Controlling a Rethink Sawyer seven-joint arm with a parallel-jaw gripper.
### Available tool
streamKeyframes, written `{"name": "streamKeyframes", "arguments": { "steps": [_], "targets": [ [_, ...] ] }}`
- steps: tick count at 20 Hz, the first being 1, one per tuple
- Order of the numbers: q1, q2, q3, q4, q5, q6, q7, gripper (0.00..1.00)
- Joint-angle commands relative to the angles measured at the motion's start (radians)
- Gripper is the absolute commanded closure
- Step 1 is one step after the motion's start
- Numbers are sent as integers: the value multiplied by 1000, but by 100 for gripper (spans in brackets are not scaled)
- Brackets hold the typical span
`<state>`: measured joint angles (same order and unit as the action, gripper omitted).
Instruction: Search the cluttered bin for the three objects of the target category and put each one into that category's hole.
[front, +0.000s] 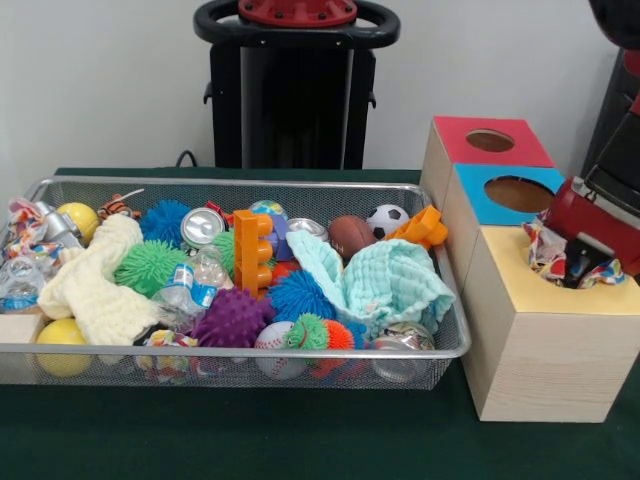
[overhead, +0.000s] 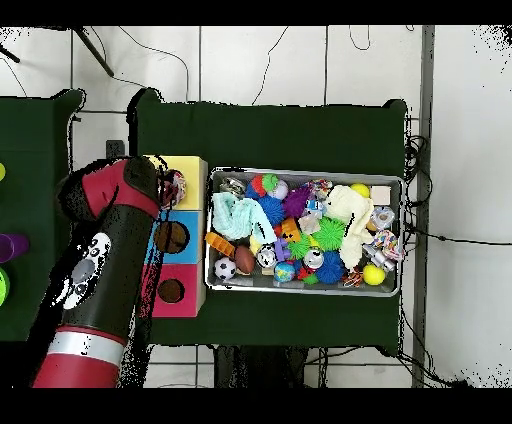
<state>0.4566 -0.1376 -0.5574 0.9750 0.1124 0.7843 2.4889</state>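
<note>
Fingers (front: 583, 262) are clamped on a patterned cloth (front: 545, 250), held down at the hole of the yellow box (front: 560, 330); the bin (front: 240, 365) is well apart, to the left of the cloth in the front view.

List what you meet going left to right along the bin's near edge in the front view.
Yellow ball → purple spiky ball → baseball → orange spiky ball → crushed can.
</note>
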Motion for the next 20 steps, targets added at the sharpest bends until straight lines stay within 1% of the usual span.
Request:
{"name": "streamKeyframes", "arguments": {
  "steps": [1,6,10,12,14,16,18,20],
  "targets": [
    [-15,167,117,61,38,-49,226,100],
    [-80,108,208,172,61,-169,151,100],
    [-104,82,240,242,67,-273,148,100],
    [-134,52,270,287,68,-313,116,100],
    [-168,3,305,335,72,-309,62,100],
    [-192,-48,324,373,74,-280,25,100],
    [-212,-99,338,400,77,-240,-7,100],
    [-220,-143,341,409,77,-186,-18,100]
  ]
}}
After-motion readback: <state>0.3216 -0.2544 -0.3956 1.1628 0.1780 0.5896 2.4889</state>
